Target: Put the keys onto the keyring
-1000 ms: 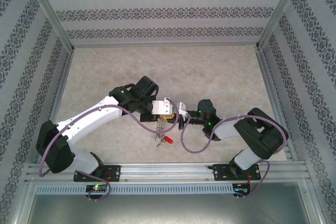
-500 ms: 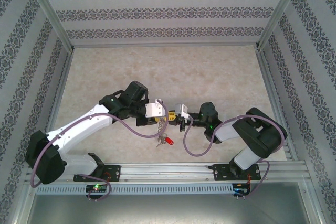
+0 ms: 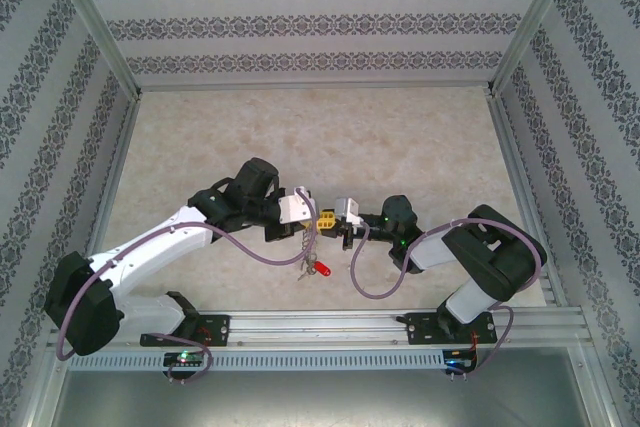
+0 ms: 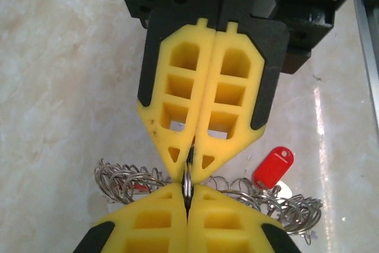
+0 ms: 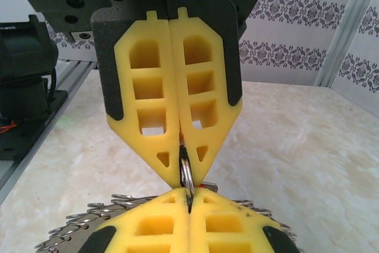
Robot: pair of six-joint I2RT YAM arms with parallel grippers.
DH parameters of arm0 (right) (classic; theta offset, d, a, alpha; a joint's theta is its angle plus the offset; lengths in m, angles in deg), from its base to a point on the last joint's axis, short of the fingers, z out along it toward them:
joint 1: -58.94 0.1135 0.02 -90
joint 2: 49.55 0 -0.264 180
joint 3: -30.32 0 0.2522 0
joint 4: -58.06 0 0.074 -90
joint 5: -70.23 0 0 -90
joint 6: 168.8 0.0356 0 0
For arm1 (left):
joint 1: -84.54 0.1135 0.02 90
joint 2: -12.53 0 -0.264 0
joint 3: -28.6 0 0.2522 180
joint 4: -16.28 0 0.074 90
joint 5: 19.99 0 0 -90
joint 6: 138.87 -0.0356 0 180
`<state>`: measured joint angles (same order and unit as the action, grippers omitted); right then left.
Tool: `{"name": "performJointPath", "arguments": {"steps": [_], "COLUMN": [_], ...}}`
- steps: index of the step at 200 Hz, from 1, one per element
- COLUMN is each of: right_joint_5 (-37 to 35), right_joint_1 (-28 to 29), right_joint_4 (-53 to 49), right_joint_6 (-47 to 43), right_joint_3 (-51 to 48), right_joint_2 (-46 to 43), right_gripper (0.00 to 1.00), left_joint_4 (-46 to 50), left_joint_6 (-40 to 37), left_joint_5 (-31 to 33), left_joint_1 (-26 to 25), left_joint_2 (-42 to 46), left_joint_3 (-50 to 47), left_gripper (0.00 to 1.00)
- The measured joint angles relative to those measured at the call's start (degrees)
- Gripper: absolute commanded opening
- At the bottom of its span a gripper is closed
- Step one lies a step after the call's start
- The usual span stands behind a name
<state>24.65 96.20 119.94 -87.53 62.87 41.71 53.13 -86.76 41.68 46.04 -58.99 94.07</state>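
Note:
A thin silvery keyring (image 4: 187, 177) stands edge-on, pinched from both sides. My left gripper (image 4: 187, 190) is shut on its lower edge, and my right gripper (image 4: 190, 170) is shut on the opposite edge, tip to tip. In the right wrist view the right gripper (image 5: 188, 194) and left gripper (image 5: 183, 170) meet on the same keyring (image 5: 186, 176). A tangle of silvery rings (image 4: 278, 202) hangs below, carrying a red-headed key (image 4: 273, 167). From above, the left gripper (image 3: 316, 218) and right gripper (image 3: 338, 219) touch, and the red key (image 3: 322, 268) dangles beneath.
The beige marble-look table (image 3: 400, 137) is walled by patterned panels with metal frame posts. An aluminium rail (image 3: 320, 327) runs along the near edge. Purple cables (image 3: 355, 277) loop from both arms near the hanging rings.
The left arm has drawn back to the left and its base link has swung lower. Both grippers stay together at the ring. The right arm and the hanging key have barely moved.

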Motion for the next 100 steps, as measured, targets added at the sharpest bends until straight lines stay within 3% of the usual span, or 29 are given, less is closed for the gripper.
{"name": "performJointPath", "arguments": {"steps": [6,11,100], "right_joint_5": [0.0,0.0,-0.2], "right_joint_1": [0.0,0.0,0.0], "right_joint_4": [0.0,0.0,-6.6], "right_joint_6": [0.1,0.1,-3.5], "right_joint_3": [0.0,-0.1,0.2], "right_joint_2": [0.0,0.0,-1.7], "right_gripper": [0.12,0.14,0.23], "left_joint_4": [0.1,0.2,15.9], "left_joint_6": [0.0,-0.2,-5.3], "left_joint_5": [0.0,0.0,5.9], "left_joint_1": [0.0,0.0,-0.2], "left_joint_2": [0.0,0.0,-4.7], "left_joint_3": [0.0,0.1,12.5], "left_gripper": [0.00,0.00,0.00]}}
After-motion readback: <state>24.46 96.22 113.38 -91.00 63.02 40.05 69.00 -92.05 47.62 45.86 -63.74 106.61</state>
